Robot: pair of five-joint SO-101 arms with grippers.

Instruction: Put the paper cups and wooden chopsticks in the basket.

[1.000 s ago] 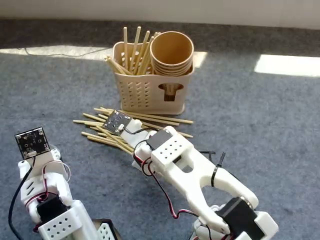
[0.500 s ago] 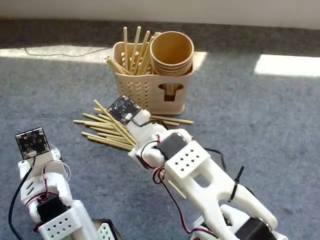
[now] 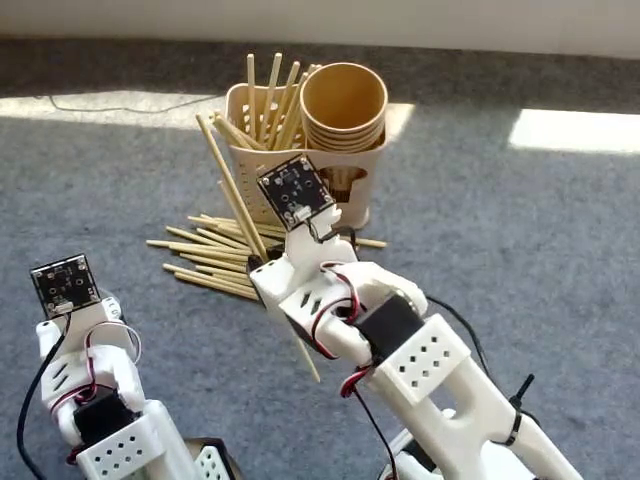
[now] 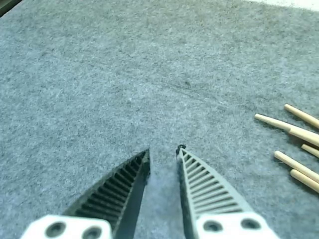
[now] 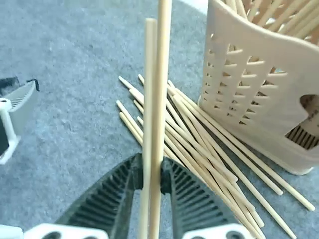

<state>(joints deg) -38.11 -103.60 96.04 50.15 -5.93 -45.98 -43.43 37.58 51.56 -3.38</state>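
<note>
While the left tool (image 4: 163, 150) gapes, the right tool (image 5: 151, 167) clamps two chopsticks (image 5: 164, 59) pointing steeply upward.

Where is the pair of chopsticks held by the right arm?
Clamped in the right gripper, the pair slants up over the loose pile on the carpet, beside the basket's left wall in the high view.

Indoor robotics test set-up, closer to a hobby bench than a factory floor: two white printed arms (image 3: 430, 370) with bare red and black wiring (image 3: 322, 335) stand at a table (image 3: 520, 250) covered in grey carpet-like fabric; sunlight (image 3: 575, 130) falls in patches below a pale wall (image 3: 400, 18); a loose cable (image 3: 90, 100) trails along the far edge; the props are household ware, a plastic basket (image 3: 365, 195), paper cups (image 3: 345, 105), wooden chopsticks (image 3: 200, 262); home or lab cannot be told.
</note>
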